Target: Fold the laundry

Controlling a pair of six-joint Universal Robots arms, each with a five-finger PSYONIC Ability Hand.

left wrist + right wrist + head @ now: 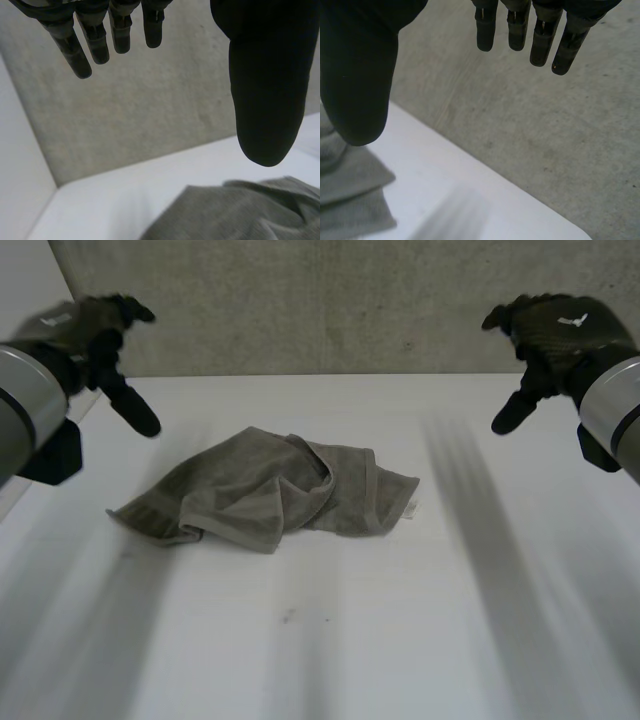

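There is one piece of laundry: a single grey-olive towel (270,490), lying crumpled near the middle of the white desk (420,640). It is bunched rather than flat, with one side folded loosely over the middle and a hemmed edge facing the right arm's side. One small white label (412,508) sticks out at that edge.

There are two hands, and both are raised above the desk, well apart from the towel and from each other. The left hand (95,335) hangs over the far left part of the desk, released, its fingers (90,40) straight and spread from the thumb. The right hand (555,330) is over the far right, likewise released, its fingers (545,35) straight.

A grey concrete wall (330,300) stands behind the desk's far edge.
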